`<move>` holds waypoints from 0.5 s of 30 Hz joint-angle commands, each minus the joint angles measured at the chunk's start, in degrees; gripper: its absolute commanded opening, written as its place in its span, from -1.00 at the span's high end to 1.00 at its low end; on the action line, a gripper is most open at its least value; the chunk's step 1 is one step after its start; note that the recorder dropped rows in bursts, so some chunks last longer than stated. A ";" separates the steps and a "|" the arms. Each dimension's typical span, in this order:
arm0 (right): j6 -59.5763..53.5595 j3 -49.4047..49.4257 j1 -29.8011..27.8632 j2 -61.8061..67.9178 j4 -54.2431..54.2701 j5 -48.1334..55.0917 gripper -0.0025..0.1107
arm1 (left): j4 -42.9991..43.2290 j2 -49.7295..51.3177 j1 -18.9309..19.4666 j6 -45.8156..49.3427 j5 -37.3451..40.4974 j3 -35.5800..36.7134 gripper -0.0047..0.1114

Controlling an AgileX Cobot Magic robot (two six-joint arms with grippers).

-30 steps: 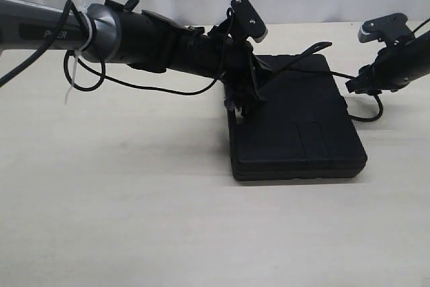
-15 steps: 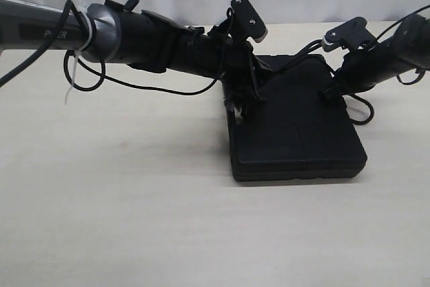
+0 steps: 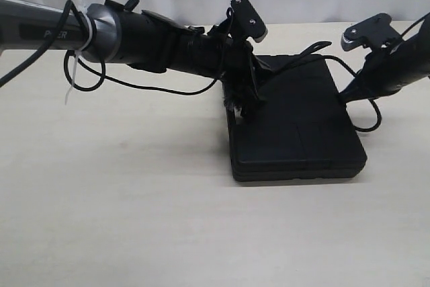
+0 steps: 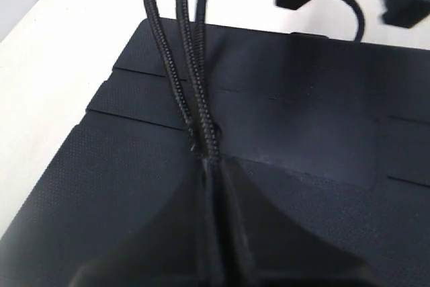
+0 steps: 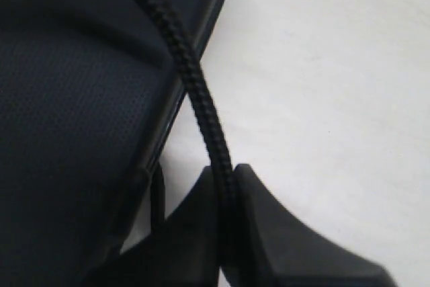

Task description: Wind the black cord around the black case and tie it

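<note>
The cord [image 4: 201, 132] runs in close strands over the lid of the case [image 3: 295, 132]. The case lies flat on the worktop [image 3: 134, 199], toward 3 o'clock in the exterior view. The left gripper [image 3: 245, 102] sits at the case's 10 o'clock edge, jaws clamped on the gathered strands (they merge right at the tips). The right gripper [image 3: 346, 95] is at the case's 2 o'clock edge, jaws pinched narrow on one strand that arches over the case's side.
</note>
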 commanded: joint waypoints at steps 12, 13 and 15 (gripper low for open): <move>4.60 13.09 -0.07 -8.52 5.47 -8.56 0.88 | -4.97 -0.07 -0.03 -2.55 1.64 -0.40 0.92; 4.60 13.09 -0.07 -8.52 5.47 -8.56 0.88 | -4.97 -0.07 -0.03 -2.45 2.43 -0.40 0.92; 4.60 13.09 -0.07 -8.52 5.47 -8.25 0.88 | -5.10 -0.07 -0.03 -2.45 2.95 -0.40 0.92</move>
